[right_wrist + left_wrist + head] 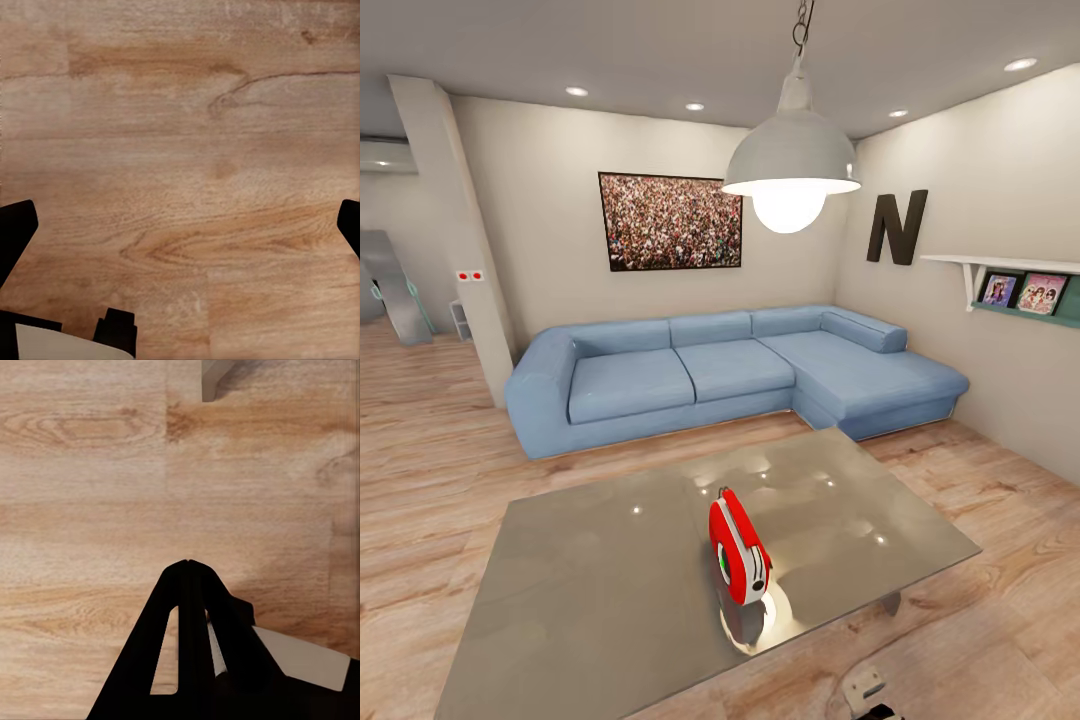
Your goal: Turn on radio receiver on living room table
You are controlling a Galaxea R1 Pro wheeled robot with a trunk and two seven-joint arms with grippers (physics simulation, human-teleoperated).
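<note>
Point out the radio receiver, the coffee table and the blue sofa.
radio receiver (738, 549): head view, on its red casing.
table (590, 590): head view, on a bare part of the glossy grey top.
blue sofa (630, 383): head view, on the left seat cushion.

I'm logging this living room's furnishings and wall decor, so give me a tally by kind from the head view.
Sofa: 1
Coffee table: 1
Radio receiver: 1
Pendant lamp: 1
Crowd picture: 1
Letter N: 1
Wall shelf: 1
Small framed pictures under the shelf: 2
Total: 9
</note>
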